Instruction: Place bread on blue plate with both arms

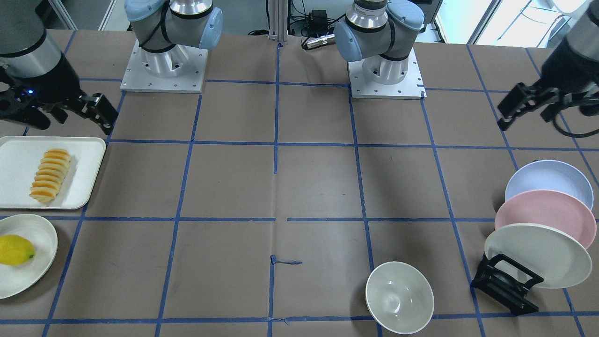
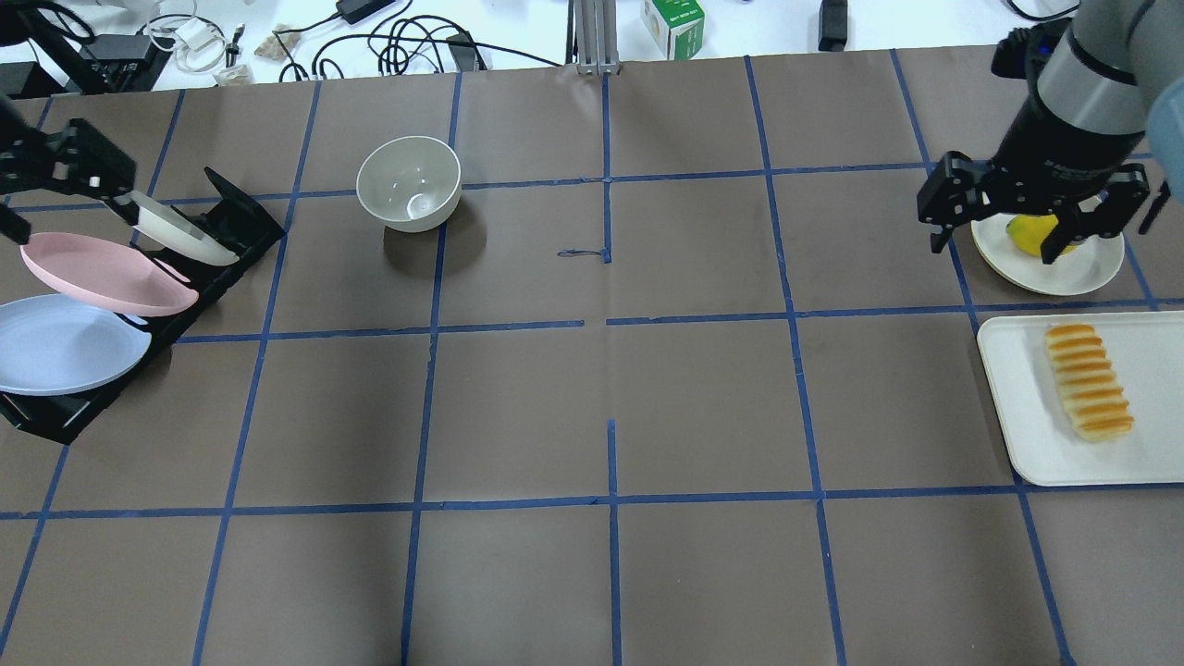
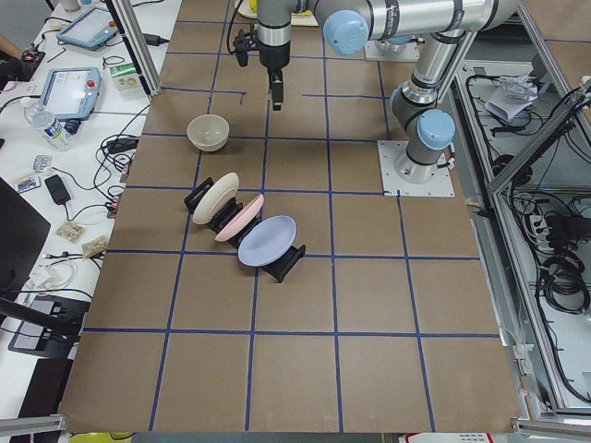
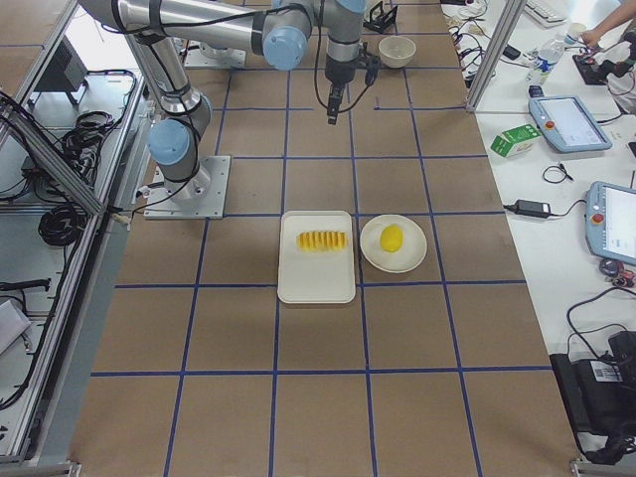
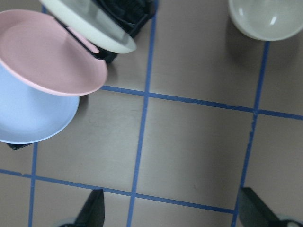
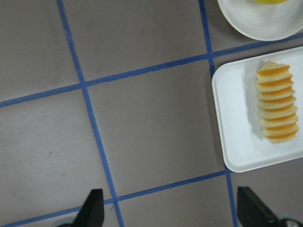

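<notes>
The bread (image 1: 50, 175) lies on a white tray (image 1: 89, 154), also seen in the overhead view (image 2: 1089, 381) and the right wrist view (image 6: 277, 109). The blue plate (image 1: 547, 180) leans in a black rack (image 1: 507, 283), at the end nearest the robot (image 2: 60, 344), behind a pink plate (image 1: 545, 217) and a cream-white plate (image 1: 538, 255). My right gripper (image 2: 994, 239) is open and empty, held above bare table beside the tray. My left gripper (image 2: 55, 176) is open and empty, high over bare table beside the rack's near end. The left wrist view shows the blue plate (image 5: 28, 116) below.
A lemon (image 1: 14, 249) sits on a cream plate (image 1: 44, 243) next to the tray. A pale bowl (image 2: 409, 183) stands on the table right of the rack. Blue tape lines grid the brown table.
</notes>
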### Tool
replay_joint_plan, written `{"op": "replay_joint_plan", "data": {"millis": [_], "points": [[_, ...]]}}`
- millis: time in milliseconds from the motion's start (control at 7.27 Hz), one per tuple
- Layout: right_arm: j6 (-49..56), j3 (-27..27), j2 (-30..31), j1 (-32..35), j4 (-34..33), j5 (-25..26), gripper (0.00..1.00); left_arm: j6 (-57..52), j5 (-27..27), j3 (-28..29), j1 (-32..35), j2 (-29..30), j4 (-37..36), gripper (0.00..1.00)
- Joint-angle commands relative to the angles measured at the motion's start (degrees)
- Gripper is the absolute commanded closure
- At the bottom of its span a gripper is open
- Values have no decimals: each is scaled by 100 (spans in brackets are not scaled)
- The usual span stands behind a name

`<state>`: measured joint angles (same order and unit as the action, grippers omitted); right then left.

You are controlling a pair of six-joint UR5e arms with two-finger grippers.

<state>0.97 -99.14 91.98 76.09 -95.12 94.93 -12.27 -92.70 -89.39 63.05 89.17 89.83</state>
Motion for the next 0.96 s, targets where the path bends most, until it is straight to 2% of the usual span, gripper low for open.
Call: {"op": "replay_joint_plan", "data": {"millis": [0,138,412,825], "points": [[1163,-350,-511,-760,-1387,192,0,-135,-11,-192,-1500,292,-410,0],[1882,-430,-776,-1276,-1474,175,0,-144,-11,-411,-1872,572,-901,0],[2318,-492,-1329,-1921,-1535,149,0,-258,-20,-527,-2156,1178,-2078,0],[2742,-615,-1945,-2160,-2018,140,0,-338,-433,-414,-2429,2031,-2520,0]]}}
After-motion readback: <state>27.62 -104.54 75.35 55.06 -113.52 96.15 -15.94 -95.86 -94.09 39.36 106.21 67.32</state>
